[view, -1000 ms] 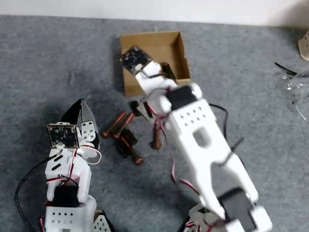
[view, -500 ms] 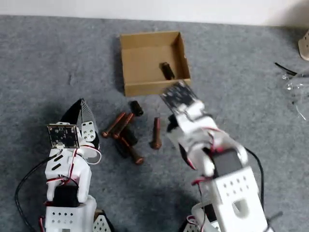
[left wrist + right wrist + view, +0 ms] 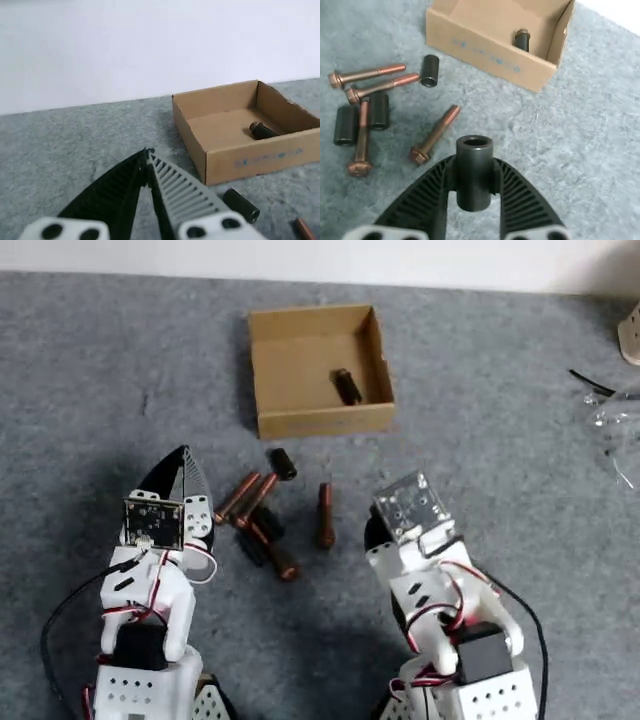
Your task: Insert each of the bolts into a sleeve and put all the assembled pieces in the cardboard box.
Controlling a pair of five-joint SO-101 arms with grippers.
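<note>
My right pincer (image 3: 474, 167) is clamped on a black sleeve (image 3: 475, 150), held upright. My left pincer (image 3: 148, 156) is pinched together. One dark piece (image 3: 522, 40) sits in the box (image 3: 485, 46) (wall hides its lower end).

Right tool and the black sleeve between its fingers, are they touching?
Touching. The right wrist view shows the right tool clamped against both sides of the black sleeve.

Box (image 3: 262, 360) near counter (image 3: 520, 470) far edge, middle: top open, floor mostly bare. One piece (image 3: 346, 386) lies close to the near wall. Loose sleeve (image 3: 283, 462) sits just off the box's near wall. Bolts (image 3: 240, 497) and sleeves (image 3: 262, 530) are clustered mid-counter, with a lone bolt (image 3: 325, 515) beside them. Bare counter runs toward the left edge, and toward the right edge up to wires (image 3: 590, 385).
</note>
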